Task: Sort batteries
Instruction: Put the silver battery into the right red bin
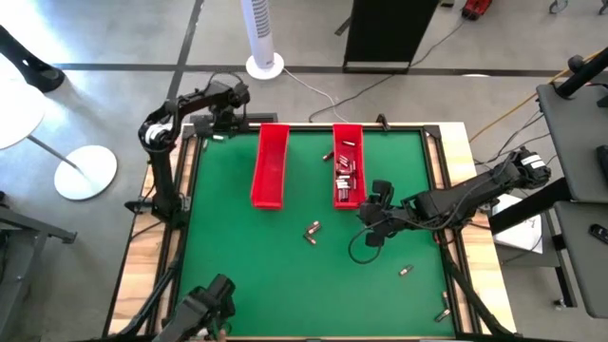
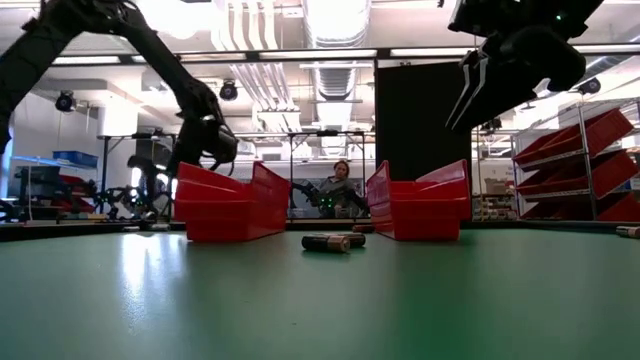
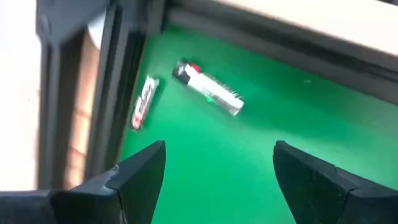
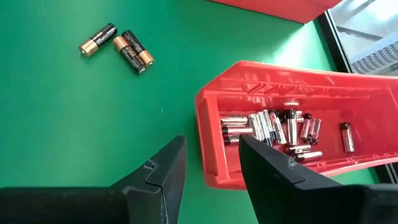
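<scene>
Hiding red tray (image 1: 348,171) end, right tool (image 1: 372,211)

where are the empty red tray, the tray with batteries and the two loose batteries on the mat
empty red tray (image 1: 271,166), high view, its floor
tray with batteries (image 4: 208,134), right wrist view, near wall
two loose batteries (image 4: 132,52), right wrist view, one battery's body

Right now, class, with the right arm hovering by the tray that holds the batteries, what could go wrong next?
1. The right hand hangs over the near wall of the filled red tray; lowering there could knock or tip it.
2. The two loose batteries touch each other on the mat, so grasping one may roll the other away.
3. The batteries near the left hand lie near the table's edge frame, awkward to grip.
</scene>
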Available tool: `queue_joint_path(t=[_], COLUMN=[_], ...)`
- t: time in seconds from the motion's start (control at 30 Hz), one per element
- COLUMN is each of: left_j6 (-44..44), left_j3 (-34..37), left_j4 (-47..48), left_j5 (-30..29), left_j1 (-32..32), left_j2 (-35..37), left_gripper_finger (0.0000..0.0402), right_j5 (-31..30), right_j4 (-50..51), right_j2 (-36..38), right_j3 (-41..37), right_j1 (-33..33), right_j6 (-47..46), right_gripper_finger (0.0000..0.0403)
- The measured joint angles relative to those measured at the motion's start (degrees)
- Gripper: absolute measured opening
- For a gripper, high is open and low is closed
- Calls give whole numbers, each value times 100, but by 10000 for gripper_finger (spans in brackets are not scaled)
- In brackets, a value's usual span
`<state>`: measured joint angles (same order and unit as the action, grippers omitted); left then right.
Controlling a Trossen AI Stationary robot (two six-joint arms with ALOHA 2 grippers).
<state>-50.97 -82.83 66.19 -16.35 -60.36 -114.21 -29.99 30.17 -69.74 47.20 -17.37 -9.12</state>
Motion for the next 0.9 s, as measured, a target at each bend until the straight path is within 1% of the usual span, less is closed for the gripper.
queue_joint_path(t=[0.13,0.23,0.3,0.37,0.43,0.53,0.8,0.9], left_j6=[-866,-1606,-2076,-2514,-2885,-3083,-3183,-3145], left_j3=[927,1519,1843,2051,2164,2188,2024,1870], left_j4=[-1180,-2075,-2506,-2725,-2773,-2782,-2864,-2827], left_j5=[111,73,-124,-362,-563,-696,-648,-445], left_j1=[4,4,2,-2,-3,-20,-108,-155], left_j2=[543,1025,1284,1524,1635,1641,1174,966], left_gripper_finger=[274,274,274,274,274,274,274,271], right_j5=[1,1,2,3,3,3,1,1], right_j4=[4,4,8,4,4,1,-72,-68], right_j2=[0,0,0,0,0,0,0,0], right_j3=[0,-12,-14,-22,-22,-22,-24,-24], right_j1=[0,0,0,0,0,0,2,2], right_j6=[-47,-51,-51,-46,-25,90,302,380], right_gripper_finger=[156,166,172,177,181,185,185,189])
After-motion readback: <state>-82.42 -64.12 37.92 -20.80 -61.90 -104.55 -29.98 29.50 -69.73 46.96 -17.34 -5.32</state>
